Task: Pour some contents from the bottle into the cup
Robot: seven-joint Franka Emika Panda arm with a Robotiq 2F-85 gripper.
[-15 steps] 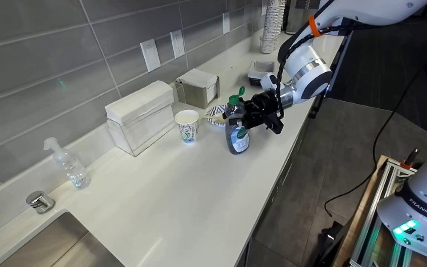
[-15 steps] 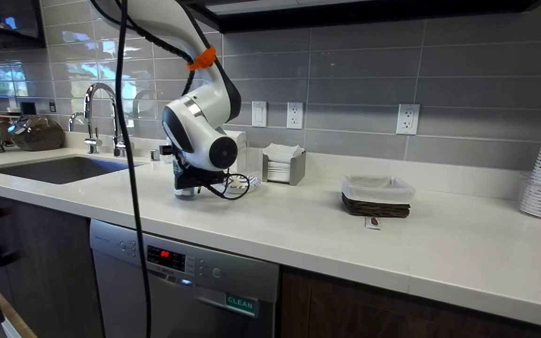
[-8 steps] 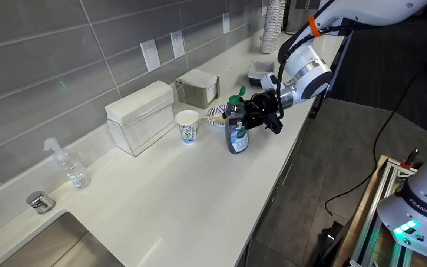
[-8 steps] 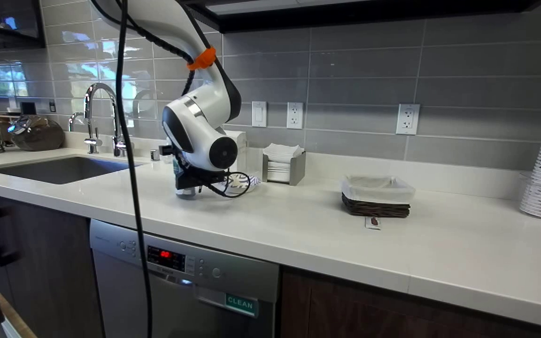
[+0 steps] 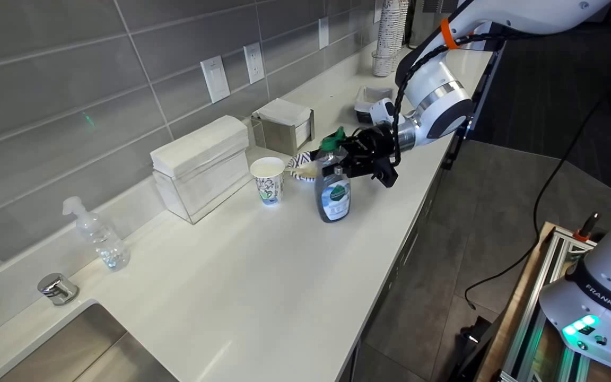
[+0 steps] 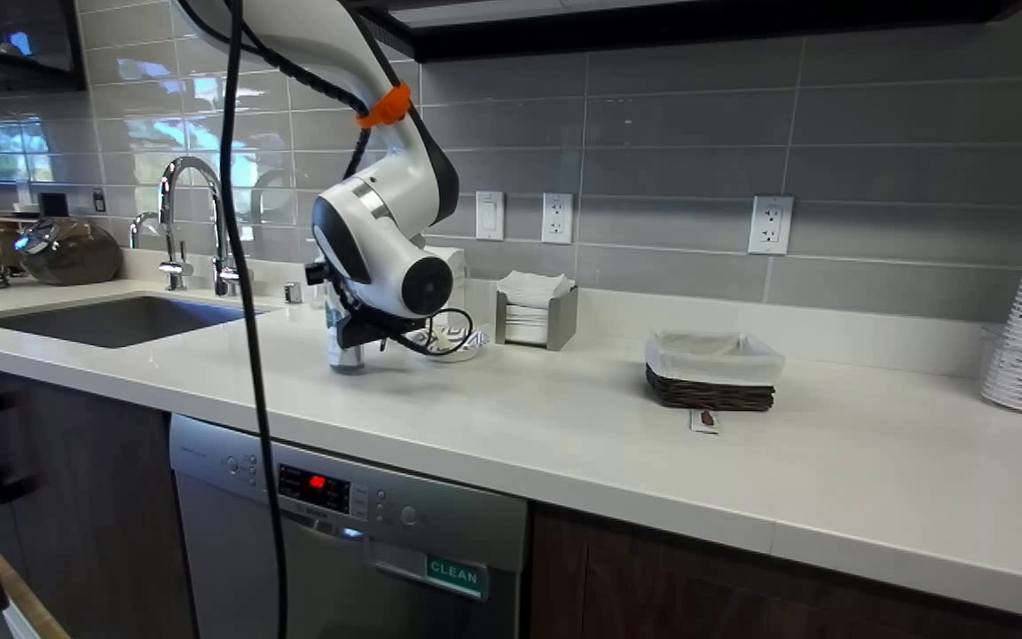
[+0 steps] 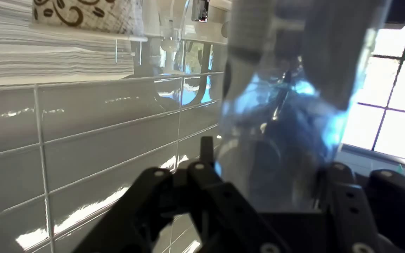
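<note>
The bottle (image 5: 333,185), clear with a green cap (image 5: 332,140) and blue-and-white label, stands nearly upright in my gripper (image 5: 321,163). The gripper is opening around its upper body, below the cap. In the wrist view, which is upside down, the bottle (image 7: 276,133) fills the space between the fingers (image 7: 207,151). Its lower part (image 6: 346,357) shows under the arm in an exterior view. Its base touches the counter. The white paper cup (image 5: 268,180) stands upright beside the bottle, apart from it. It also shows in the wrist view (image 7: 90,14).
A patterned bowl (image 5: 301,168) sits just behind the bottle. A napkin box (image 5: 202,170) and a napkin holder (image 5: 283,127) stand along the wall. A clear pump bottle (image 5: 104,241) stands near the sink (image 6: 112,319). A lined basket (image 6: 712,373) is further along the counter.
My gripper and the bottle have shifted slightly towards the cup in an exterior view. The bottle has turned a little, so its label faces that camera more. The cup has not moved.
</note>
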